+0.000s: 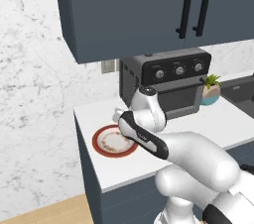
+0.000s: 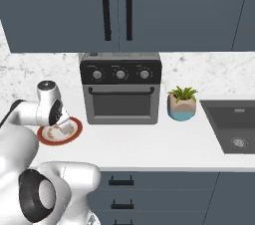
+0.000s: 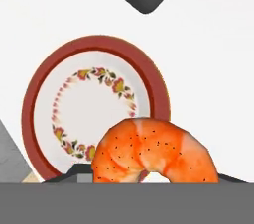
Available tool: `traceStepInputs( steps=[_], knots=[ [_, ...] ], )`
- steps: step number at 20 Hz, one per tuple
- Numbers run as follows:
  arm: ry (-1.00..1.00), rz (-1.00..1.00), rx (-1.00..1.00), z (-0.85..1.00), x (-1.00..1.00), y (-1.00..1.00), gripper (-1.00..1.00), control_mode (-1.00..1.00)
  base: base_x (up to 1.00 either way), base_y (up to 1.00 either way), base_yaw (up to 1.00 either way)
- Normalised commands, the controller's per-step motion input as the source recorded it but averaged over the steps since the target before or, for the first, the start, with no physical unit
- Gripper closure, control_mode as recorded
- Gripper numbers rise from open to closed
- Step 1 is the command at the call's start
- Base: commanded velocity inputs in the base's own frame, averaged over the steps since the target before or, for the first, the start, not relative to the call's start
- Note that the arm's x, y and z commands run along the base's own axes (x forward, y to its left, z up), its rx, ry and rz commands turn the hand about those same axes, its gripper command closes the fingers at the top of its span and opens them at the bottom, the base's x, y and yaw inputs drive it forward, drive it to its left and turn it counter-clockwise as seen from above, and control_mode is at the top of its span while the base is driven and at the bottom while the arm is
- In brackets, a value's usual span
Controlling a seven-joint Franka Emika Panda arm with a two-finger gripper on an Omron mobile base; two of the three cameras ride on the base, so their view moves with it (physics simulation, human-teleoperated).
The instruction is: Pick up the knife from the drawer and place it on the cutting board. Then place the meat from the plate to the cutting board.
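No readable writing; fingers [image 3: 154, 176] clamped on the meat [image 3: 154, 153] above the plate [image 3: 94, 104].

Plate [image 2: 74, 130] on counter [image 2: 149, 144], left of oven [image 2: 121, 88].

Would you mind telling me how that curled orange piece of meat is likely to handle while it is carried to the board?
The meat is a smooth, rounded curl, so it may slip or rotate in the fingers. It looks small beside the plate, so probably light. Its thick, arched body suggests that it keeps its shape rather than drooping.
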Motion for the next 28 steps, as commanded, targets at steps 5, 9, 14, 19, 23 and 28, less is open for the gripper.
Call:
traceStepInputs(
  steps=[5,9,14,19,23,28],
  knots=[
    [0.00,0.00,0.05,0.92,-0.39,-0.19,1.00,-1.00,0.00,0.00,0.00],
    [0.00,0.00,0.00,0.33,-0.26,-0.04,1.00,1.00,-0.36,-0.03,0.00],
    [0.00,0.00,0.00,0.00,0.00,0.00,1.00,1.00,-0.93,-0.33,0.00],
    [0.00,0.00,0.00,0.00,0.00,0.00,1.00,1.00,-0.42,-0.91,-0.02],
    [0.00,0.00,0.00,0.00,0.00,0.00,1.00,1.00,0.00,-1.00,-0.02],
    [0.00,0.00,0.00,0.00,0.00,0.00,1.00,1.00,0.24,-1.00,0.00]
  ],
)
